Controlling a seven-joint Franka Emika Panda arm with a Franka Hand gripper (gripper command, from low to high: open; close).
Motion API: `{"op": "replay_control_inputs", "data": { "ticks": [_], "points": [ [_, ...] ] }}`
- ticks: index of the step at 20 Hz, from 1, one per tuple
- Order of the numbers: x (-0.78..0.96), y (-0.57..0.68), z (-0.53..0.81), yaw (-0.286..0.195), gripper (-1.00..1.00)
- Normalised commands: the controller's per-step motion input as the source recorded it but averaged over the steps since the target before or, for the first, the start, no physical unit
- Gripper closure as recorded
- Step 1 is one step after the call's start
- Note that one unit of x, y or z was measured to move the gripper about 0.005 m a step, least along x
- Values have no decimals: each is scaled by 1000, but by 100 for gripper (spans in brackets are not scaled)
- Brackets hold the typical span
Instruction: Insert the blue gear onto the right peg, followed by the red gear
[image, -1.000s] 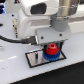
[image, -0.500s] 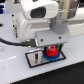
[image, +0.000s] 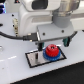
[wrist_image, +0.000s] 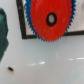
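Red on blue: red gear (image: 51, 51) sits stacked on blue gear (image: 50, 55) on the plate (image: 31, 60), lower centre of the exterior view.
Change: gripper (image: 51, 42) has lifted off the red gear since a second ago; both gears look placed, task likely done.
Jaws: open.
Count: one red gear, one blue gear, one plate, one arm.
Counter (image: 12, 70): white.
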Motion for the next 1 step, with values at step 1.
{"op": "replay_control_inputs", "data": {
  "ticks": [1],
  "points": [
    [0,27,30,0,-100]
  ]
}}
